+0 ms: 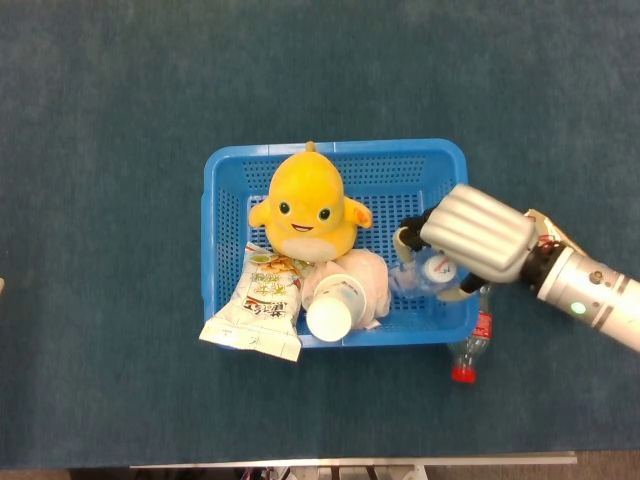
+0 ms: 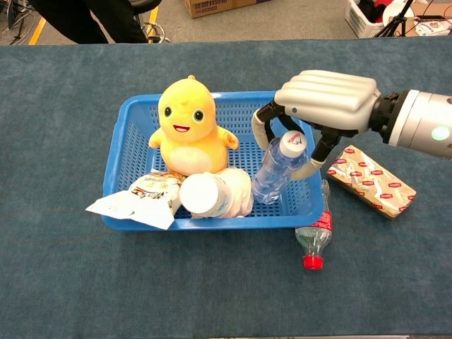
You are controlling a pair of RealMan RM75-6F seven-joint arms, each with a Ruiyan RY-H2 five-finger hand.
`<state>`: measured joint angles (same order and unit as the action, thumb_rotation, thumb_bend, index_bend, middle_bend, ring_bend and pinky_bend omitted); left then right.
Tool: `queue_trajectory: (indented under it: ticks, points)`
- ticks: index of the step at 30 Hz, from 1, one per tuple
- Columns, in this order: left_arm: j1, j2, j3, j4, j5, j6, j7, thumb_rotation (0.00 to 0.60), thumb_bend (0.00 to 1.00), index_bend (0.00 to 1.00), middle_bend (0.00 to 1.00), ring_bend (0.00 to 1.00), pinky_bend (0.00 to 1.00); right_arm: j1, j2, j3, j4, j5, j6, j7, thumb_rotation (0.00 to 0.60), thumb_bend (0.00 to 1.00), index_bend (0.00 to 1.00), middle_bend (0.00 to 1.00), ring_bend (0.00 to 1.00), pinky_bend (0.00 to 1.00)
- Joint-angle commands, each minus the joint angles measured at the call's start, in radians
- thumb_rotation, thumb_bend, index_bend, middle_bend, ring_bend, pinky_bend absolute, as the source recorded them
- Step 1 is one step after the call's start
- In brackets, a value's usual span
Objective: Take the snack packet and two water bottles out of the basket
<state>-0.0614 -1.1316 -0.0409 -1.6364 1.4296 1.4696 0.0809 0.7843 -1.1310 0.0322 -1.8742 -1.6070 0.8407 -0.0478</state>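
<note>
Right robot hand (image 2: 321,113) grasping a bottle (image 2: 274,169) by its neck in the basket (image 2: 123,152), near its right wall.

The bottle leans, base low among the goods and cap pinched high, which suits drawing it up past the toy (image 2: 186,127). A second bottle (image 2: 313,236) lies on the bench just outside the basket's front right corner; the packet (image 2: 145,200) droops over the front left rim. The palm hides the finger contact; the left robot hand is unseen.
</note>
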Motion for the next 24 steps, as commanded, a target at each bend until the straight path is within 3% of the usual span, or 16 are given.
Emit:
queue_trajectory:
  ticks: [1, 14, 24]
  points:
    - [-0.002, 0.0, 0.0, -0.001, 0.001, -0.002, 0.003, 0.6, 0.14, 0.41, 0.29, 0.21, 0.39, -0.004, 0.024, 0.01, -0.018, -0.003, 0.017, 0.009, 0.6, 0.0, 0.66, 0.66, 0.66, 0.75]
    - [-0.017, 0.001, -0.006, -0.025, 0.011, -0.007, 0.034, 0.6, 0.14, 0.41, 0.29, 0.21, 0.39, -0.062, 0.217, 0.055, -0.179, 0.014, 0.13, -0.08, 0.6, 0.0, 0.66, 0.66, 0.66, 0.75]
    - [-0.03, -0.002, -0.009, -0.043, 0.012, -0.017, 0.072, 0.6, 0.14, 0.41, 0.29, 0.21, 0.39, -0.142, 0.343, 0.043, -0.259, 0.063, 0.178, -0.201, 0.6, 0.0, 0.67, 0.66, 0.66, 0.75]
